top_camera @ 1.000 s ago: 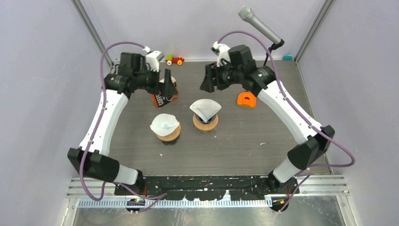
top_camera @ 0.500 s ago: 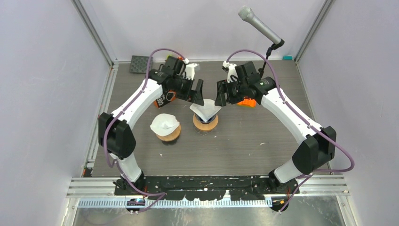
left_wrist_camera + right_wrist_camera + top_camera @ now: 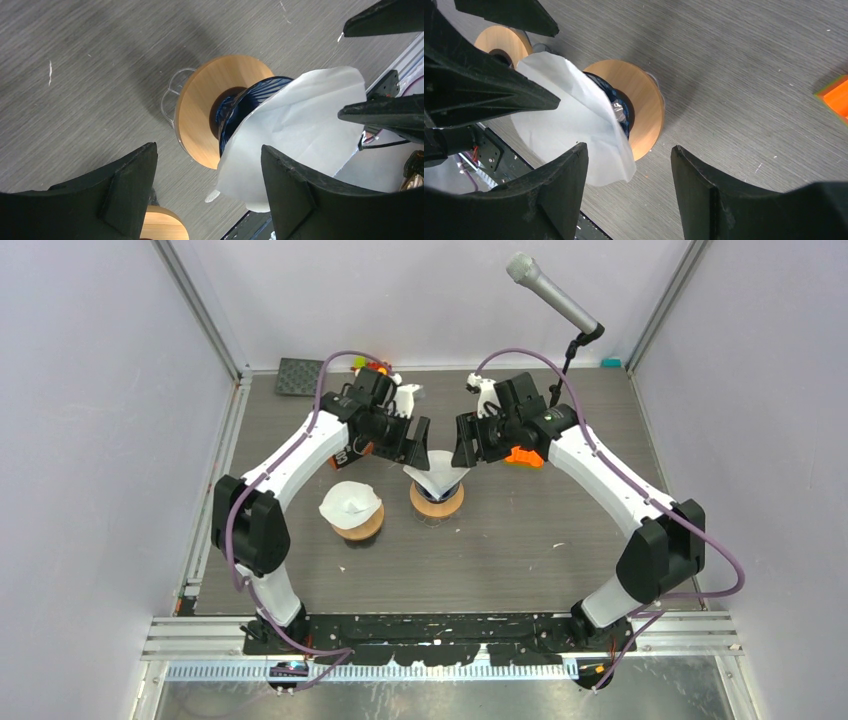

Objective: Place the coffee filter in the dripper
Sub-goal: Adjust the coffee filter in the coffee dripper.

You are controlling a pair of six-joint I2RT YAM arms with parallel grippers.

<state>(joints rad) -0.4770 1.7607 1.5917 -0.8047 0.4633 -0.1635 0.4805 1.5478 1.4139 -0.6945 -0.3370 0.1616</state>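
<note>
A white paper coffee filter (image 3: 436, 469) sits in the mouth of a dark blue dripper on a round wooden base (image 3: 437, 502) and stands well above its rim. My left gripper (image 3: 417, 441) is open just left of the filter and my right gripper (image 3: 460, 441) is open just right of it; neither holds anything. In the left wrist view the filter (image 3: 296, 131) pokes out of the dripper (image 3: 239, 102) between my open fingers (image 3: 125, 192). In the right wrist view the filter (image 3: 566, 117) lies by my left finger (image 3: 551, 192), and the base (image 3: 645, 107) shows behind it.
A second dripper with a white filter (image 3: 351, 507) stands to the left. An orange part (image 3: 523, 453) lies right of the right gripper. A coffee bag (image 3: 349, 451) sits under the left arm. A microphone (image 3: 552, 294), a black pad (image 3: 297, 375) and a toy (image 3: 374, 367) are at the back.
Both grippers have come in from the back of the table to either side of the right-hand dripper. The filter and both drippers have stayed put.
</note>
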